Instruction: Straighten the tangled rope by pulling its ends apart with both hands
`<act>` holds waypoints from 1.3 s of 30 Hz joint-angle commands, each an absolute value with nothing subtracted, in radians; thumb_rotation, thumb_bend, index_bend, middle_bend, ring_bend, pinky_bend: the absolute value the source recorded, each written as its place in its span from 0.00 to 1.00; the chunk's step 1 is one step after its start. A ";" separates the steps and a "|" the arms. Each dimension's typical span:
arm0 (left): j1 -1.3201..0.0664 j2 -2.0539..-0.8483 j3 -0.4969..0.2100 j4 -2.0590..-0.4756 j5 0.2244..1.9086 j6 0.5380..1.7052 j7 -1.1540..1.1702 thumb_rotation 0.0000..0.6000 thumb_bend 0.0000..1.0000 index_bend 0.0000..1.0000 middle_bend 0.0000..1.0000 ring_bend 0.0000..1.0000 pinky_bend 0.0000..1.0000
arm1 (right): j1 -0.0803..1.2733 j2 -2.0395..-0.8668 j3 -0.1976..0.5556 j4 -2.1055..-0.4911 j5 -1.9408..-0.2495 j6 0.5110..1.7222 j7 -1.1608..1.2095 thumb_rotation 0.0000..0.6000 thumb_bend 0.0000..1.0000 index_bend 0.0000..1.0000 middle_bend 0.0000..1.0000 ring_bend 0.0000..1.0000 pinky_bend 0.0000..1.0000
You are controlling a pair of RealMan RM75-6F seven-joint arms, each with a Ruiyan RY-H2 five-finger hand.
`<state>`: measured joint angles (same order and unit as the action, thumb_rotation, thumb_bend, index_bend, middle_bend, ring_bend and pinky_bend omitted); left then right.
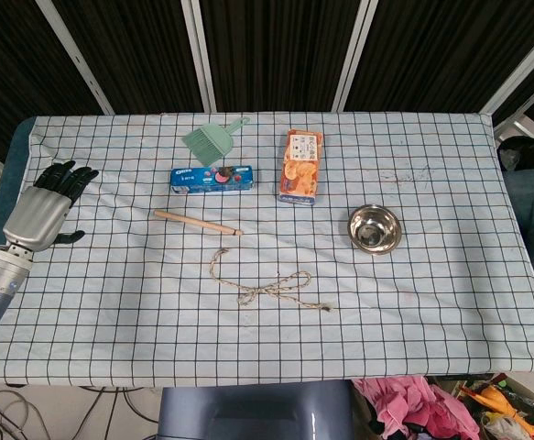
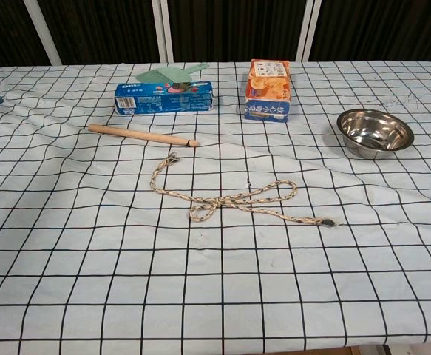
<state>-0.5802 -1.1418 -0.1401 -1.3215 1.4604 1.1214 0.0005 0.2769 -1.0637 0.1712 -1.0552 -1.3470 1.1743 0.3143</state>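
The rope (image 2: pixel 226 198) lies on the checked tablecloth (image 2: pixel 89 296), nearest the robot and roughly at the centre of the table. It is knotted at its middle, with small loops on either side of the knot. One end runs up and to the left, toward the wooden stick (image 2: pixel 143 135); the other end trails down and to the right, finishing in a frayed tip. No hand touches the rope.

The left hand (image 1: pixel 47 203) sits at the left edge of the table, well apart from the rope. Its fingers are extended and spread, and it holds nothing. The right hand does not appear in either view.

Beyond the rope, the wooden stick lies nearly level, its right tip just above the rope's upper end. To the right stands a steel bowl (image 2: pixel 375 132), well apart from the rope. Farther back lie a blue box (image 2: pixel 163 97) and an orange box (image 2: pixel 267 90). A green dustpan (image 1: pixel 212 140) lies just behind the blue box.
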 commanded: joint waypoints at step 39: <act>-0.541 -1.111 -0.096 -1.381 1.500 1.173 0.010 1.00 0.07 0.09 0.11 0.03 0.13 | 0.283 -0.945 0.134 -1.375 -1.375 1.154 0.139 1.00 0.23 0.22 0.42 0.48 0.53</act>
